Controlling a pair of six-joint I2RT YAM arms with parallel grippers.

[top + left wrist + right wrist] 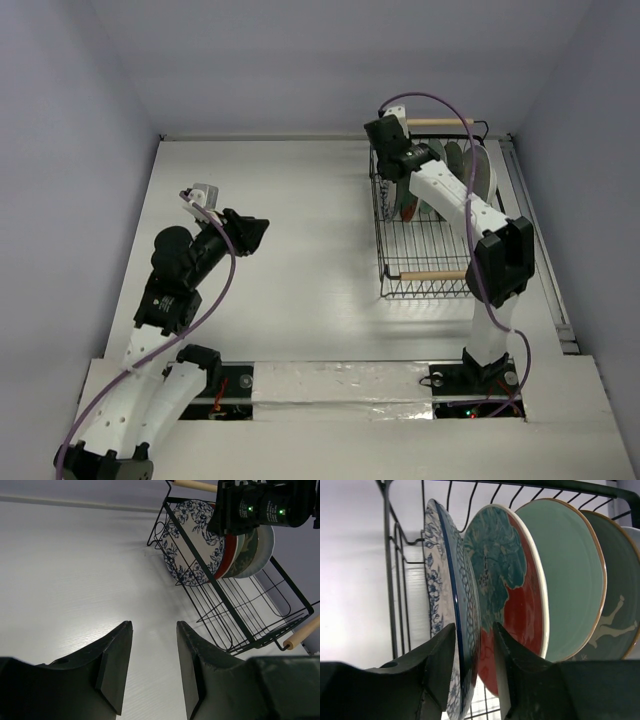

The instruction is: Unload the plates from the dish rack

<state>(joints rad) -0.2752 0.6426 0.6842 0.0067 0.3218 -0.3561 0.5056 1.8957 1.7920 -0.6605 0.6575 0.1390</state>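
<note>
Looking over the white table, I have wide bare room across its left and middle. Walls close it in at the far side and on both flanks. The dish rack sits on the right half, running near to far, with a wooden handle at its near end and another at its far end. Its right side lies close to the table's right edge, so open approach is from the left and from above.

My right arm reaches over the rack from the near side. The plates stand on edge, packed together in the rack's far half. From the left they are the blue-white plate, the red and teal plate, the pale green plate, the grey-brown plate and a pale grey-white plate.

The right gripper is part spread, its fingers straddling the blue-white plate's rim. A sliver of gap shows on the red plate's side; contact on the other side I cannot tell. The red plate stands just beside that rim, leaving tight room for the finger.

The left gripper hangs over bare table well left of the rack, fingers spread and holding nothing. A purple cable arcs above the rack's far handle.
</note>
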